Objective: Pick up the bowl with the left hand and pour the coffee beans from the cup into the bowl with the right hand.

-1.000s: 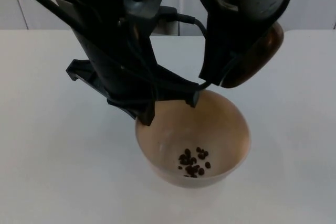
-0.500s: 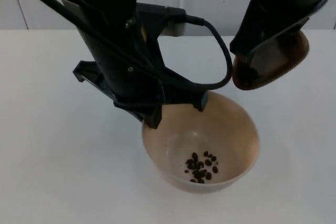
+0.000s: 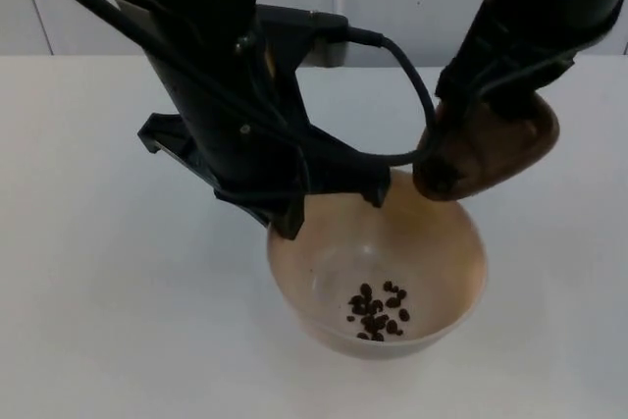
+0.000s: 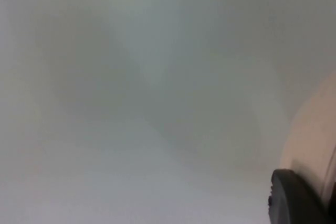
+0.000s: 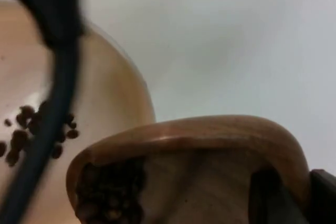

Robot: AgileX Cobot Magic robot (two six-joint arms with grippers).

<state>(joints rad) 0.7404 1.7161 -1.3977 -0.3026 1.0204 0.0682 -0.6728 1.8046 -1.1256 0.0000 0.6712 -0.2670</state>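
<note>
One bowl [image 3: 378, 272], one cup [image 3: 488, 149] and two arms show here. The bowl is pale tan and round. It is held tilted above the white table [image 3: 98, 272]. A small heap of dark coffee beans [image 3: 378, 311] lies at the bottom of it. There are about a dozen, but they are too close together to count well.

The left tool [image 3: 329, 208] is at the back rim of the bowl. One black finger goes down at the rim on one side and one at the other side. The big black arm covers part of the place where the fingers meet the rim, but the tool is holding the bowl. In the left wrist view one black fingertip [image 4: 294, 198] sits right beside the tan bowl wall [image 4: 312, 129].

The right tool [image 3: 491, 85] grips the brown wooden cup, with its fingers clenched on the cup's wall. The cup is tipped on its side, just beside the bowl's back right rim, with its mouth toward the bowl. In the right wrist view there are dark beans [image 5: 107, 192] inside the cup [image 5: 210, 145], near its lip. The bowl [image 5: 115, 98] and its beans [image 5: 31, 129] are behind it. A black cable [image 5: 50, 93] crosses in front of the bowl and hides part of it.
</note>
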